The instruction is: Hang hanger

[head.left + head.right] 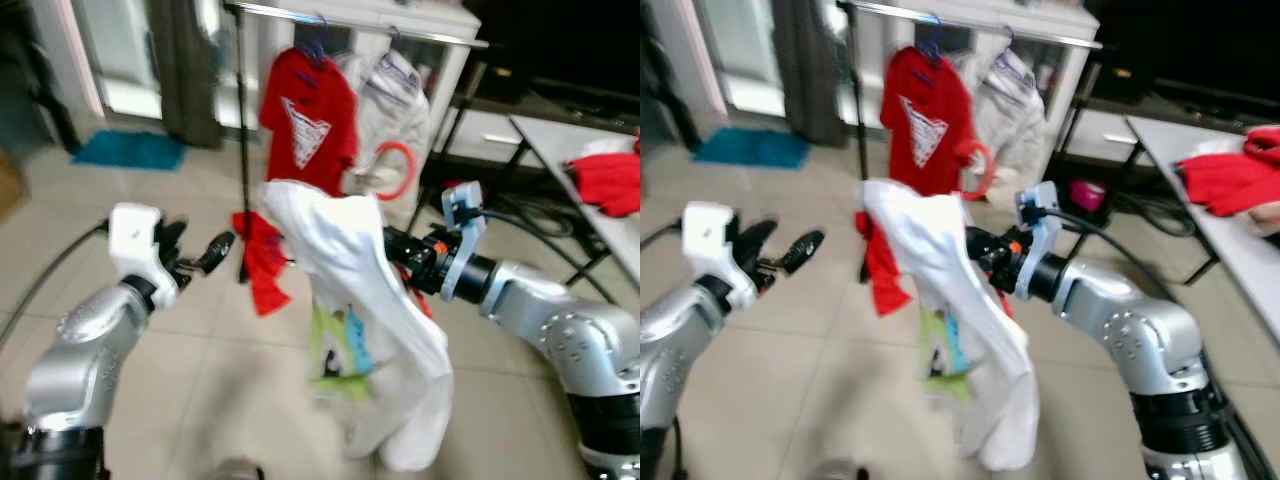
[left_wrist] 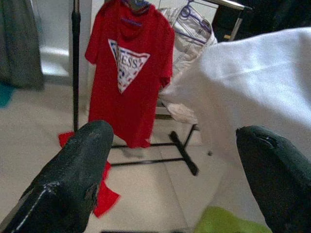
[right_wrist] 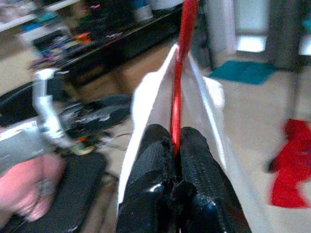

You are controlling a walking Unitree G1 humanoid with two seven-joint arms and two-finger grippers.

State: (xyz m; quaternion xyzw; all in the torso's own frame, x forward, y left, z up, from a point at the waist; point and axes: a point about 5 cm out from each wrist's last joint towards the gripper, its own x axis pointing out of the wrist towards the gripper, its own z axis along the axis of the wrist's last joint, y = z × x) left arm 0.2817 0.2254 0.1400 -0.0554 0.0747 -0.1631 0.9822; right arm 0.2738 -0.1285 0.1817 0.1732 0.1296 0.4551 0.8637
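Hanger (image 3: 181, 73), one, red, pinched in right pincer (image 3: 176, 145); left pincer (image 2: 175, 179) gapes empty.

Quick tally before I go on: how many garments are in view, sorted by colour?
Red: 3, a red T-shirt hanging on the rack, a red cloth on the floor, a red garment on the table.
White: 2, a white shirt on the red hanger in the right gripper, a white garment on the rack.
Total: 5.
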